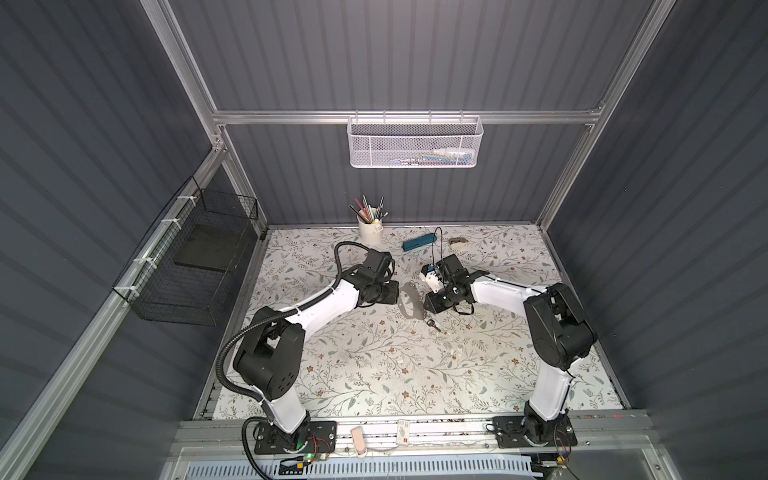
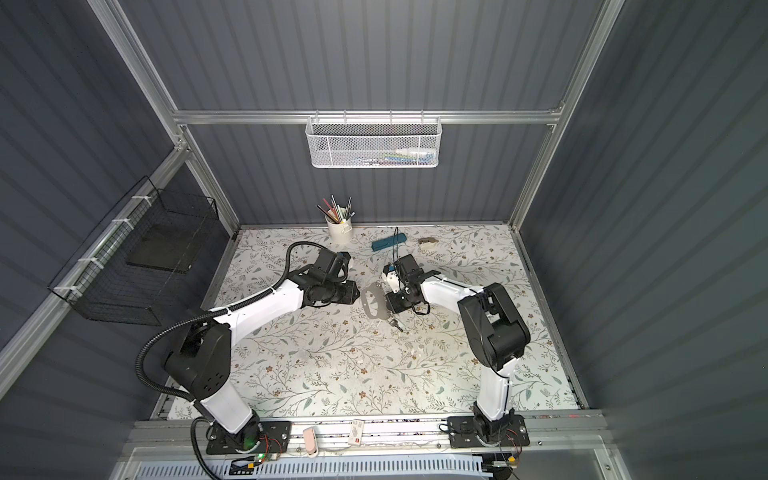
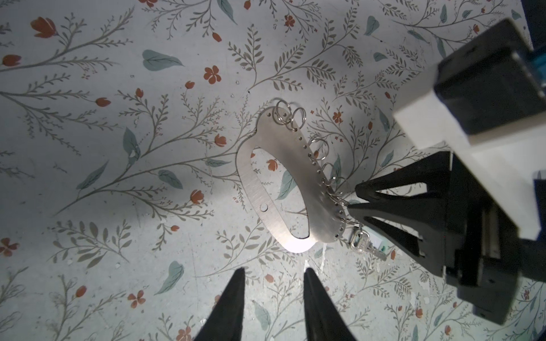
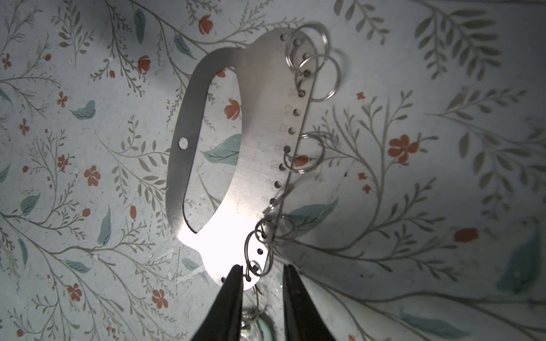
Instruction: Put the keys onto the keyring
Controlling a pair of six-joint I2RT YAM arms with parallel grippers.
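Keyring (image 3: 283,133) lies flat on the flowered worktop (image 3: 88,147) between the arms, its long axis running away from the robot and its ringed edge facing the right arm. Left pincer (image 3: 274,295) hovers just beside it, jaws apart and empty. Right pincer (image 4: 262,267), the nearer one, straddles the end split ring (image 4: 251,259) with narrowed jaws; I cannot tell whether it pinches. One tagged key (image 3: 365,245) lies there, partly hidden; no others show.
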